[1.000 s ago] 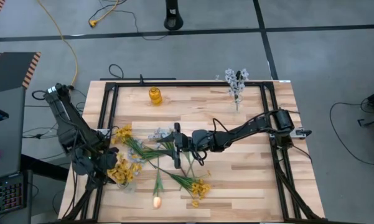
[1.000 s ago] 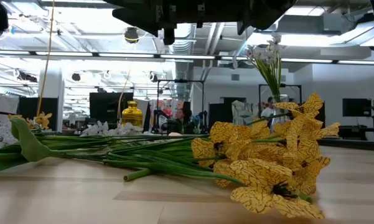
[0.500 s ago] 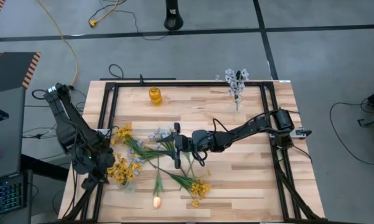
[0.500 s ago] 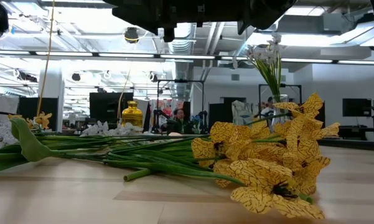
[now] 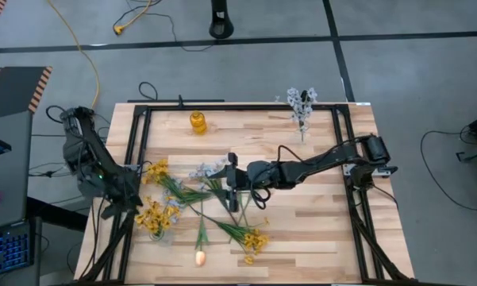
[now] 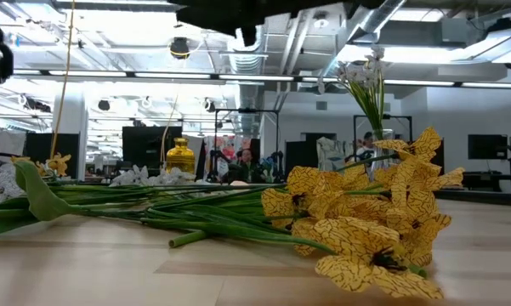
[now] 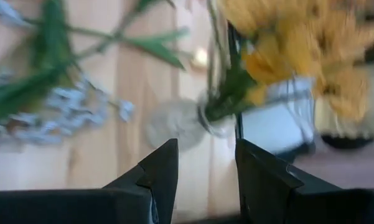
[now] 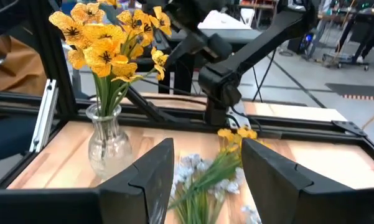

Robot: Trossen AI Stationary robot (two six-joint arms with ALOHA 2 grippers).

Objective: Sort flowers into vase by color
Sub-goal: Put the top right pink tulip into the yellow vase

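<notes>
My right claw (image 5: 232, 181) is hovering with its jaws apart over the loose flowers (image 5: 214, 208) lying on the table (image 5: 317, 230). My left claw (image 5: 111, 208) is also hanging spread and empty, just beside the glass vase (image 5: 155, 229) holding the yellow blossoms (image 8: 109, 34).

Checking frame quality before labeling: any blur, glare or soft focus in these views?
Left wrist view: motion-blurred, the yellow flowers and glass vase smeared. Low view: ceiling lights blown out; near yellow blossoms sharp. Right wrist view: crisp on the vase of yellow flowers. High view: evenly lit, no glare.
</notes>
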